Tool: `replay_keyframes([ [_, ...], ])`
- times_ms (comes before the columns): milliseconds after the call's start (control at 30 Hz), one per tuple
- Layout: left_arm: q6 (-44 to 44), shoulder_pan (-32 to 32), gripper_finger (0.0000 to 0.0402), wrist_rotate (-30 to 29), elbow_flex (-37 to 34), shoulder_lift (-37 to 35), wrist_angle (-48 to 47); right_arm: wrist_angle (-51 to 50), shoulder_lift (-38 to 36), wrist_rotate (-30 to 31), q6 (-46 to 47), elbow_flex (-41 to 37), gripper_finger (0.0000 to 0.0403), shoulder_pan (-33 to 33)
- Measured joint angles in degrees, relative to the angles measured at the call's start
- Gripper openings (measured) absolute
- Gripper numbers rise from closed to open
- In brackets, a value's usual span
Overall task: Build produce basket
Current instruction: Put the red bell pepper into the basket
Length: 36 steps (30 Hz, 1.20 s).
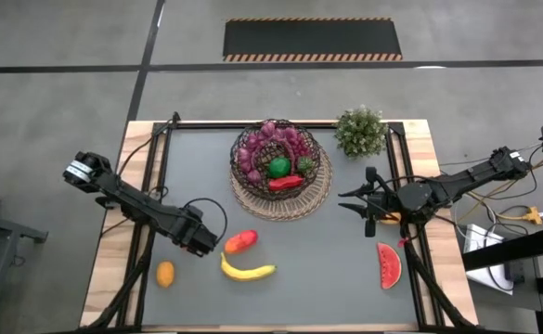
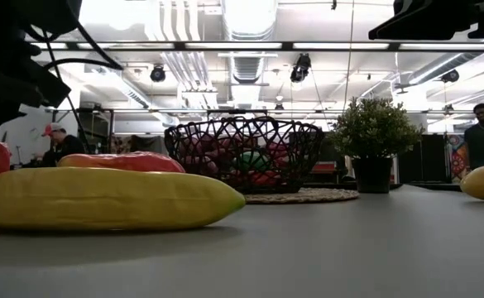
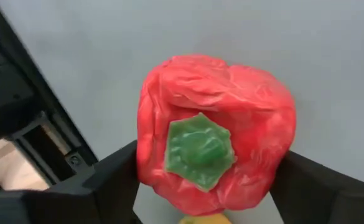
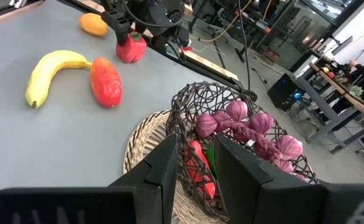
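Note:
My left gripper [image 1: 206, 241] is low over the table's near left and closing on a red pepper [image 3: 216, 134] with a green stem cap; this pepper also shows in the right wrist view [image 4: 130, 48]. A long red piece [image 1: 240, 242], a yellow banana [image 1: 248, 271] and an orange piece [image 1: 164, 274] lie near it. The wire basket [image 1: 276, 158] stands on its woven mat [image 1: 319, 190] at the far middle, holding purple garlic bulbs [image 1: 269, 139], a lime [image 1: 278, 168] and a red piece [image 1: 285, 183]. My right gripper [image 1: 345, 201] is slightly open and empty, just right of the basket. My left gripper has the red pepper between its two fingers, not yet pinched, one finger [image 3: 110, 180] on each side of the pepper's body [image 3: 150, 162]. The fingers slant down from the table's left, and the stem cap [image 3: 200, 149] faces the wrist. Whether the pepper rests on the table, I cannot tell.
A bushy potted plant [image 1: 359, 130] stands at the far right, beside the basket. A watermelon slice [image 1: 389, 264] lies at the near right. A yellow-orange piece [image 1: 392, 218] lies under my right arm. People show in the room beyond the table [image 2: 483, 136].

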Motion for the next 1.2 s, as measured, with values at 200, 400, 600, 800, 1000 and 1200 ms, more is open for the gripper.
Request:
replay_keyframes([
  [200,3.7,0.0,0.0247,-1.4,5.3,0.0,0.0,0.0,0.0,0.0,-0.2,0.0,0.0093,0.0],
  [400,11.8,1.1,0.0244,-8.4,18.3,0.0,0.7,0.8,0.0,-6.6,-2.6,-0.4,0.0093,0.0],
  [600,26.9,1.9,0.0241,-21.2,32.0,1.2,2.6,7.2,-0.4,-13.9,-8.2,-2.6,0.0093,-0.6],
  [800,46.1,5.1,0.024,-25.9,41.7,4.3,8.8,16.8,-3.5,-15.0,-12.2,-8.0,0.0093,-0.9],
  [1000,60.9,9.0,0.024,-25.5,46.6,6.7,15.4,19.0,-9.4,-15.8,-13.1,-12.3,0.0093,-1.3],
  [1200,66.2,14.9,0.024,-25.4,47.8,8.0,15.8,19.1,-16.0,-20.4,-12.5,-15.2,0.0082,-4.5],
])
